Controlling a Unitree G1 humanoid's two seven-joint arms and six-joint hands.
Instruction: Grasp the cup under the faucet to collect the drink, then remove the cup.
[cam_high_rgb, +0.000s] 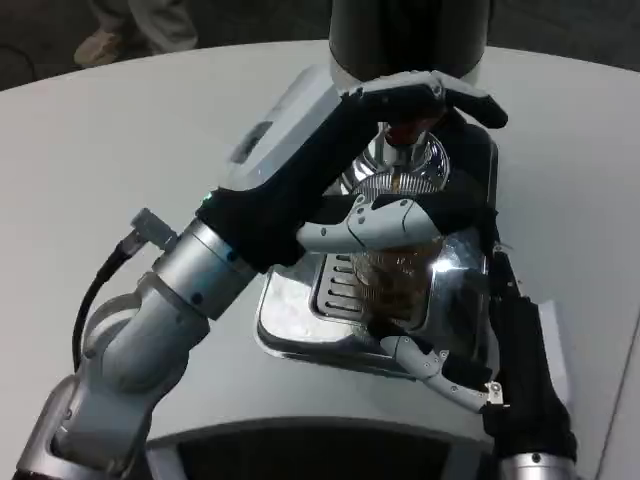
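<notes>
The left hand (400, 160) reaches over the dispenser, its upper fingers resting at the red-tipped chrome faucet (405, 135), apparently to run the drink, while a lower finger lies against the clear ribbed glass cup of amber drink (395, 275); whether it actually grips the cup I cannot tell. The cup stands on the shiny steel drip tray (300, 325), under the faucet. The right hand (475, 345) hangs just beside it, fingers apart, holding nothing, likely poised to take it.
</notes>
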